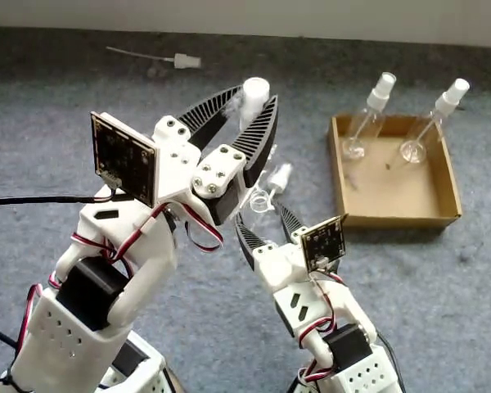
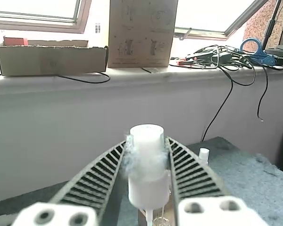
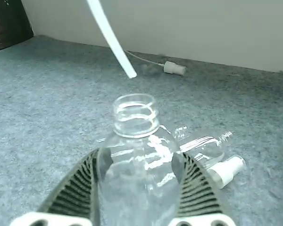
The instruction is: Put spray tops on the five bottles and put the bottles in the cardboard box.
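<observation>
As far as I could tell, the right gripper point(image 3: 136, 159) was pinching the clear bottle point(image 3: 134, 141) around its shoulders, holding it upright with the open neck point(image 3: 135, 110) pointing up and away from the fingers. Nothing was on that neck yet.

Just above it hung the dip tube point(image 3: 111, 37) of the spray top point(image 1: 254, 88). The left gripper point(image 1: 254, 98) was squeezed onto that top from both sides, up higher than the bottle. This was the bit that mattered: the tube's tip sat right over the mouth, close but not inside, and the tube ran at a slant while the bottle's long axis stood pretty much straight. My guess was that the left arm needed to straighten the tube before dropping it, or the tip would catch on the rim. The left arm had the top, so that one was the natural mover, with the right just holding steady.

Past the held bottle, a bare bottle point(image 3: 205, 143) lay on its side on the carpet point(image 1: 229, 327), with a white spray head point(image 3: 228, 167) just beside it.

Further off to the right arm's side sat the cardboard box point(image 1: 393, 219), with a finished bottle point(image 1: 367, 123) and a second finished bottle point(image 1: 432, 127) already in it. Way out at the far edge lay a loose spray top point(image 1: 184, 60), well apart from both arms.
</observation>
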Robot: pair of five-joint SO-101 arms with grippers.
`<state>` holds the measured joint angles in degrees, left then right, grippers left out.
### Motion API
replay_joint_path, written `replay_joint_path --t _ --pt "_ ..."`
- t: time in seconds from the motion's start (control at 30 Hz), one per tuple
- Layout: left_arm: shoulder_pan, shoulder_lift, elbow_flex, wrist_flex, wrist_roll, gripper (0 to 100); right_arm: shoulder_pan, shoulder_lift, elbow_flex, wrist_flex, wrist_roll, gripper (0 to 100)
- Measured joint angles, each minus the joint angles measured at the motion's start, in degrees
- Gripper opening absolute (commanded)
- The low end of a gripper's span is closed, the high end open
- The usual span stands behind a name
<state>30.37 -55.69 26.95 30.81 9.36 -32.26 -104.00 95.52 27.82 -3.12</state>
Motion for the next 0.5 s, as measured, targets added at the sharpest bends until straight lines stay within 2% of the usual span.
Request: replay_joint_path --t 0.5 --pt "0.0 0.0 11.34 0.0 0.53 0 0.0 0.0 0.0 0.0 0.0 1.9"
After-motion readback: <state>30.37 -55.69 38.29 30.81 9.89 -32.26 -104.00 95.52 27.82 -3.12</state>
